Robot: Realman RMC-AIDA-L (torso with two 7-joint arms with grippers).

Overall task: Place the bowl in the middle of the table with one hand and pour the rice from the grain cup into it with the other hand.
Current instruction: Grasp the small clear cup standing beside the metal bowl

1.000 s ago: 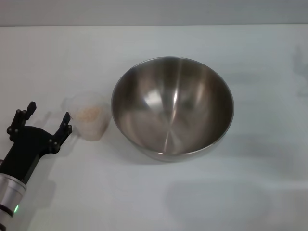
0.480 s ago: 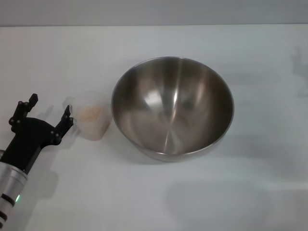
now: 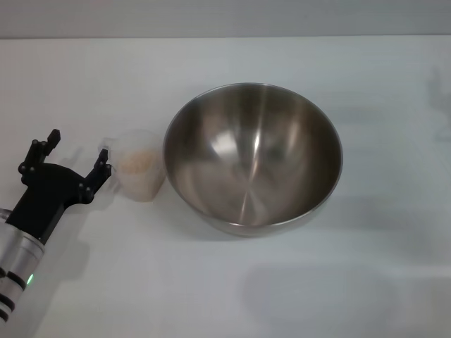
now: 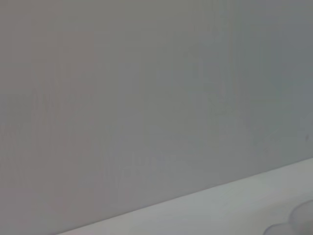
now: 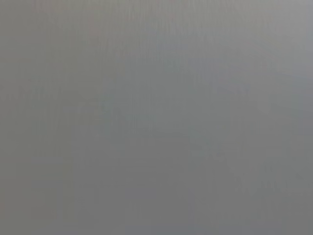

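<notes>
The large steel bowl (image 3: pixel 254 156) stands empty near the middle of the white table (image 3: pixel 232 289). The small clear grain cup (image 3: pixel 139 173) stands upright just left of the bowl, almost touching its wall, with pale rice (image 3: pixel 136 160) inside. My left gripper (image 3: pixel 72 157) is open, low over the table just left of the cup; one fingertip (image 3: pixel 103 158) is beside the cup's rim, the other fingertip (image 3: pixel 49 140) farther left. The cup is not between the fingers. The right gripper is out of view.
The left wrist view shows a grey wall and a strip of the white table's surface (image 4: pixel 234 210). The right wrist view shows only flat grey. A faint shadow lies on the table in front of the bowl.
My left gripper has moved forward and slightly right, closing in on the cup. The cup has shifted a little toward the bowl. The bowl has not moved.
</notes>
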